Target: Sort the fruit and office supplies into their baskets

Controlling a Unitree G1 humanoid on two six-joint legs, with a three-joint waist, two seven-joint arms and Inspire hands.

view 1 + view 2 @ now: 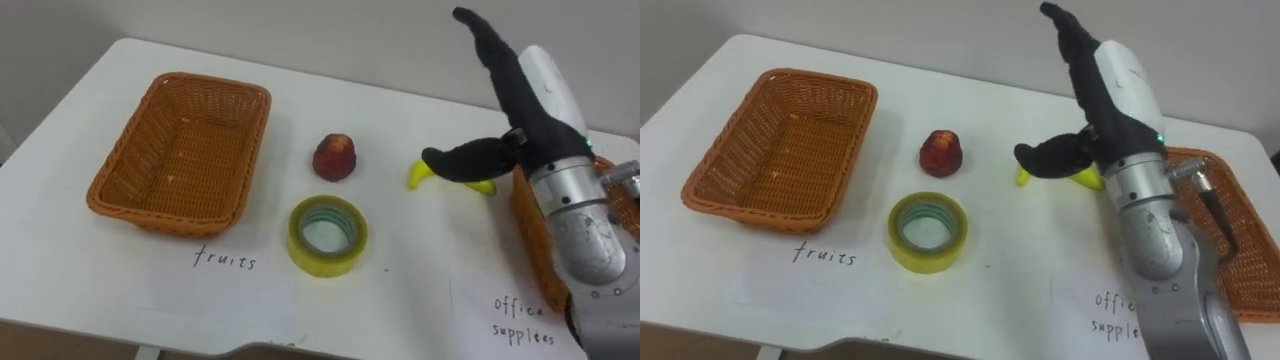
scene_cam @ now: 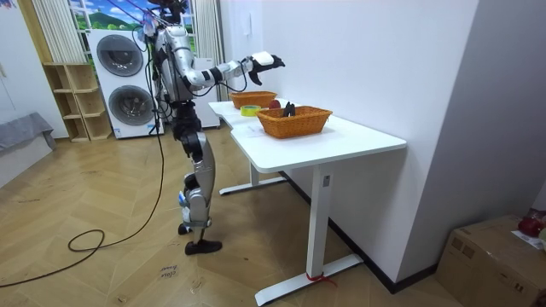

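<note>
My right hand (image 1: 530,100) is raised above the white table's right part, open, fingers straight and thumb spread; it holds nothing. Just behind the thumb lies a yellow banana (image 1: 418,175). A red apple (image 1: 336,157) sits mid-table, and a yellow tape roll (image 1: 327,235) lies flat in front of it. The empty wicker fruit basket (image 1: 230,150) stands at the left. The office-supplies basket (image 1: 1250,230) at the right is partly hidden by my forearm and holds a dark object (image 1: 1215,205).
Paper labels lie along the table's front edge: one (image 1: 225,260) below the left basket, one (image 1: 525,320) by the right basket. In the room view I stand at the table's long side, with washing machines (image 2: 124,85) behind me.
</note>
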